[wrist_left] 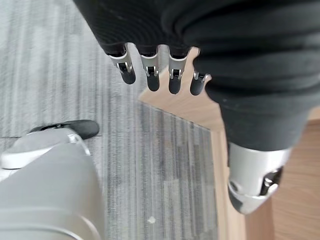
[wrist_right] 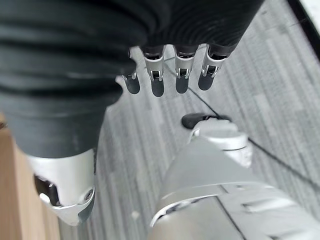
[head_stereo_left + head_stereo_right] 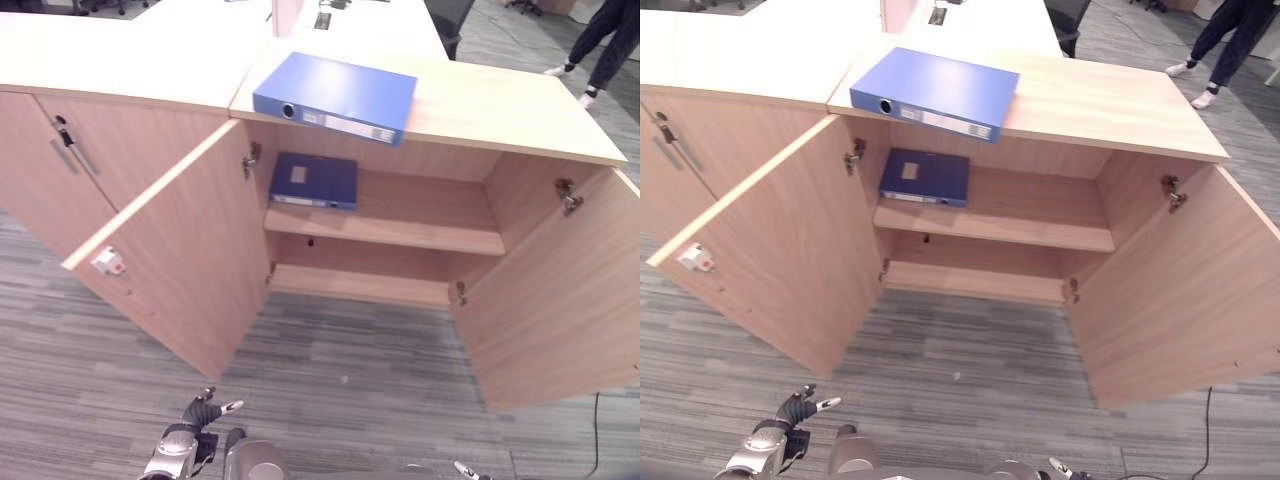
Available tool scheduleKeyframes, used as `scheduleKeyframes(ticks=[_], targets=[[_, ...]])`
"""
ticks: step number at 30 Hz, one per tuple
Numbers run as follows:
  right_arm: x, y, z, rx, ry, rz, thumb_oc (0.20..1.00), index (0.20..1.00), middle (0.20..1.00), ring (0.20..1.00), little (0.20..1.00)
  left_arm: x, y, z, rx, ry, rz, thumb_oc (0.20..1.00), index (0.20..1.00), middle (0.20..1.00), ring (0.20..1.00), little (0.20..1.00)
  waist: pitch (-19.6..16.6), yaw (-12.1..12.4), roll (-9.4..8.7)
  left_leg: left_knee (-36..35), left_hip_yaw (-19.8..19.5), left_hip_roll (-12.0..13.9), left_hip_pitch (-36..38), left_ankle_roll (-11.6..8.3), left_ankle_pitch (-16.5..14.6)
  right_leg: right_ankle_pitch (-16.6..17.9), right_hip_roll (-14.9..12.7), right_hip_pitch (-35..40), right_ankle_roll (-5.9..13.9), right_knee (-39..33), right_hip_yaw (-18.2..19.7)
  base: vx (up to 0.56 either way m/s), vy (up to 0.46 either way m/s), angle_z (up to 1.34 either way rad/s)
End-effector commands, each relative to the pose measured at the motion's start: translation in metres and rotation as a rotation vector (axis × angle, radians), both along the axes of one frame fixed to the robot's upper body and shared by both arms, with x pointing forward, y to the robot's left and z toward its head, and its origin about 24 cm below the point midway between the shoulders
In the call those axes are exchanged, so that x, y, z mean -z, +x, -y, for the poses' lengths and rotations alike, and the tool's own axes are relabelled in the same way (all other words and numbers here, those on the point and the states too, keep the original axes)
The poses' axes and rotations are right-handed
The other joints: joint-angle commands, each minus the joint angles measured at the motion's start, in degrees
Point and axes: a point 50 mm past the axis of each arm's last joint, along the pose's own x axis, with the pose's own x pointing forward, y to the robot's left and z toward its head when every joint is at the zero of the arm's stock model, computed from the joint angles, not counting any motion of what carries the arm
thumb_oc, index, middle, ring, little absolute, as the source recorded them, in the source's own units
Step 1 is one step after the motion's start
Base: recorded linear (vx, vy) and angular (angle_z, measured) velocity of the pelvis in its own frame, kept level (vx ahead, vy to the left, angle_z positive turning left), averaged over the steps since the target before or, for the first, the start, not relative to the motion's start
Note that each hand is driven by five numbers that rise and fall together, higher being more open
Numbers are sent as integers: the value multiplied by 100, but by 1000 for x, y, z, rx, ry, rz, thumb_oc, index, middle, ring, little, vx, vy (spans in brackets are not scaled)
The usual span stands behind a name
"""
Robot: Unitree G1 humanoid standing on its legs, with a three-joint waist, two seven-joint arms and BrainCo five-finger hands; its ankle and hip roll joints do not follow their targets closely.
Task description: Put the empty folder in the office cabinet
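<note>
An office, by the look of it: low wooden cabinets in a row, blue folders on top and on a shelf, grey striped carpet, white desks and chairs behind.

A blue box-shaped folder with a white spine label lies on the light wood-grain office cabinet; a darker blue folder lies inside. The carpet floor is grey-striped.

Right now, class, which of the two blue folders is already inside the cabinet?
The smaller-looking folder lying flat on the upper shelf, at its left end. The other folder lies on the cabinet's top.
</note>
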Motion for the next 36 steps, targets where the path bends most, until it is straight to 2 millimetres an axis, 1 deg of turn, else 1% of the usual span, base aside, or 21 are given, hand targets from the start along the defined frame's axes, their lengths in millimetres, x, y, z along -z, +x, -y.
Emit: scheduleKeyframes(ticks=[1,2,3,5,7,8,9,10,13,15,16,21,23,25,26,27,30,32,33,34,36], targets=[[-14,36,20,-28,-68,99,1000,1000,1000,1000,1000,-13,21,5,9,-24,115,1000,1000,1000,1000,1000,262,-29,335,-1310,305,225,396,80,676,-818,-97,-64,713,850,75,144,620,-3],[-14,41,17,-38,-62,117,1000,1000,1000,1000,1000,-14,20,3,5,-21,116,1000,1000,1000,1000,1000,294,17,367,-1346,403,125,474,180,619,-727,-187,-121,686,1019,-151,111,446,-27],[-14,44,14,-43,-57,130,1000,1000,1000,1000,1000,-15,20,0,12,-8,113,1000,1000,1000,1000,1000,320,32,410,-1394,440,38,511,273,578,-829,-132,-142,682,1134,-289,119,443,-28],[-14,48,12,-33,-51,147,1000,1000,1000,1000,1000,-14,19,0,2,-12,109,1000,1000,1000,1000,1000,365,-65,499,-1599,440,-163,734,412,518,-1275,291,-377,558,1358,-187,161,416,-7],[-15,55,10,-25,-43,177,1000,1000,1000,1000,1000,-15,21,0,-13,-16,115,1000,1000,1000,1000,1000,478,-209,589,-1662,417,-390,937,505,389,-2017,1032,-691,365,1055,-251,220,339,5],[-15,55,10,-25,-43,177,1000,1000,1000,1000,1000,-14,21,0,-13,-16,115,1000,1000,1000,1000,1000,474,-212,592,-1660,413,-387,931,505,389,-2012,1035,-690,364,1048,-257,177,144,-11],[-16,57,9,-27,-45,181,1000,1000,1000,1000,1000,-15,22,0,-12,-11,115,1000,1000,1000,1000,1000,534,-249,585,-1675,403,-481,1058,503,277,-2181,1151,-782,337,769,-357,127,20,7],[-16,60,10,-28,-45,186,1000,1000,1000,1000,1000,-15,24,1,-11,-8,117,1000,1000,1000,1000,1000,559,-297,588,-1658,356,-524,1097,494,199,-2160,1195,-883,338,463,-442,205,8,21],[-18,61,13,-13,-52,188,1000,1000,1000,1000,1000,-14,26,3,-11,-3,115,1000,1000,1000,1000,1000,643,-466,568,-1539,226,-536,1274,427,-53,-1898,1134,-1154,496,-310,-292,268,-84,18],[-18,61,14,-6,-52,187,1000,1000,1000,1000,1000,-14,26,3,-14,-4,116,1000,1000,1000,1000,1000,674,-521,567,-1449,183,-510,1335,392,-142,-1776,1058,-1220,566,-499,-210,293,-166,38],[-17,58,14,-5,-47,177,1000,1000,1000,1000,1000,-14,26,3,-5,1,120,1000,1000,1000,1000,1000,707,-604,566,-1217,148,-424,1487,252,-344,-1448,682,-1361,695,-818,-216,303,-200,51],[-15,48,17,-11,-50,146,1000,1000,1000,1000,1000,-13,23,3,8,7,115,1000,1000,1000,1000,1000,658,-702,562,-969,146,-379,1747,86,-661,-1286,370,-1388,763,-852,-41,325,-221,27],[-16,46,20,-28,-64,135,1000,1000,1000,1000,1000,-12,20,2,-9,4,115,1000,1000,1000,1000,1000,580,-647,565,-948,174,-305,1905,-48,-764,-1223,344,-1291,767,-809,-237,306,-265,-4],[-17,45,23,-47,-72,120,1000,1000,1000,1000,1000,-9,14,1,-47,-4,103,1000,1000,1000,1000,1000,465,-696,650,-979,165,-25,2065,-196,-566,-1301,445,-1340,767,-613,-278,370,-388,-22],[-17,43,26,-60,-81,108,1000,1000,1000,1000,1000,-8,13,4,-77,-27,109,1000,1000,1000,1000,1000,435,-684,723,-794,69,148,1983,-310,-91,-1429,600,-1244,725,-537,-389,289,-329,-1],[-17,43,26,-60,-82,108,1000,1000,1000,1000,1000,-8,13,4,-77,-27,109,1000,1000,1000,1000,1000,433,-700,738,-801,53,167,1979,-320,-83,-1435,612,-1232,720,-540,-413,233,-319,18],[-22,54,30,-115,-108,130,1000,1000,1000,1000,1000,-9,17,6,-118,-57,136,1000,1000,1000,1000,1000,463,-640,745,-365,-69,361,1664,-425,936,-1673,891,-967,506,-641,-715,147,-299,15],[-26,63,32,-131,-122,159,1000,1000,1000,1000,1000,-10,19,9,-127,-70,145,1000,1000,1000,1000,1000,476,-608,682,21,-68,478,1401,-425,1354,-1830,1103,-754,311,-817,-887,192,-433,1],[-30,70,35,-136,-134,184,1000,1000,1000,1000,1000,-10,22,12,-129,-82,153,1000,1000,1000,1000,1000,483,-594,605,517,303,620,1191,-372,1503,-1999,1254,-496,148,-997,-1061,216,-475,-25],[-32,72,38,-134,-142,190,1000,1000,1000,1000,1000,-11,23,14,-126,-87,154,1000,1000,1000,1000,1000,506,-568,587,776,453,629,1099,-342,1468,-2093,1343,-363,89,-1068,-1088,219,-441,-21],[-35,78,40,-141,-152,202,1000,1000,1000,1000,1000,-11,25,19,-125,-101,162,1000,1000,1000,1000,1000,530,-471,525,1037,452,264,732,-226,1094,-2244,1497,-197,23,-1162,-1053,193,-279,-20]])
